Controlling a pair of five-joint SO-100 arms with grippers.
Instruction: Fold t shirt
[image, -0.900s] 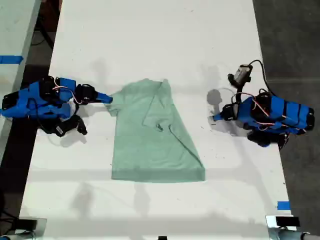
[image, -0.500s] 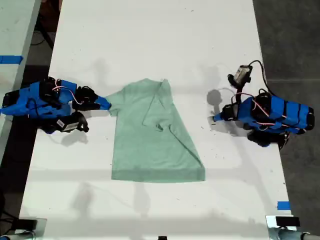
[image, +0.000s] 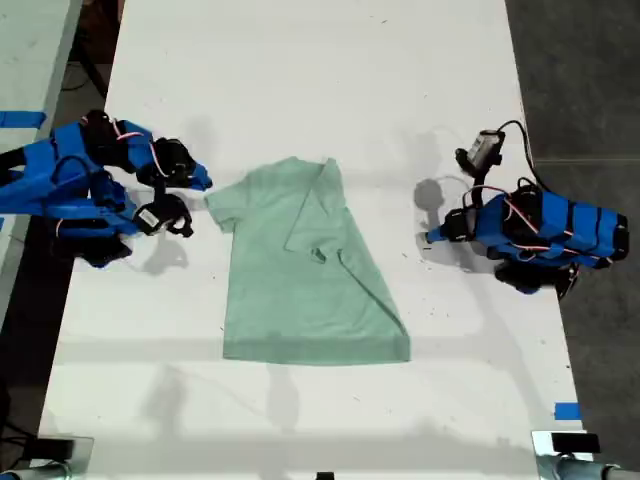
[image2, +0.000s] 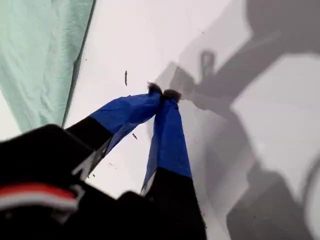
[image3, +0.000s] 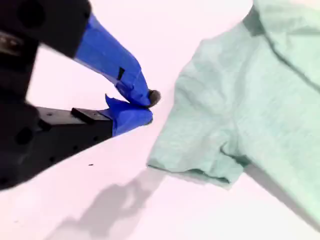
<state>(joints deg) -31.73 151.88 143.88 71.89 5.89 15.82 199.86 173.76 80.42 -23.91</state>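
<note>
The pale mint-green t shirt (image: 300, 280) lies flat in the middle of the white table (image: 300, 80), its side toward the exterior view's right folded over the body. My second gripper (image: 203, 183) hovers just off the sleeve at the exterior view's left, apart from the cloth. In the second wrist view its blue tips (image3: 149, 106) are shut with nothing between them, beside that sleeve of the t shirt (image3: 250, 90). My first gripper (image: 430, 237) rests at the exterior view's right, clear of the shirt. Its tips (image2: 162, 94) are shut on bare table, and the t shirt (image2: 40, 55) lies well off.
A small grey device (image: 485, 148) with a black cable sits on the table behind the first arm. Blue tape (image: 567, 410) marks the table's near corner at the exterior view's right. Dark floor borders both long edges, and another pale surface (image: 25, 60) lies beyond the exterior view's left.
My second gripper has drawn back from the sleeve edge and risen toward the far side of the table. The shirt and the first arm have not moved.
</note>
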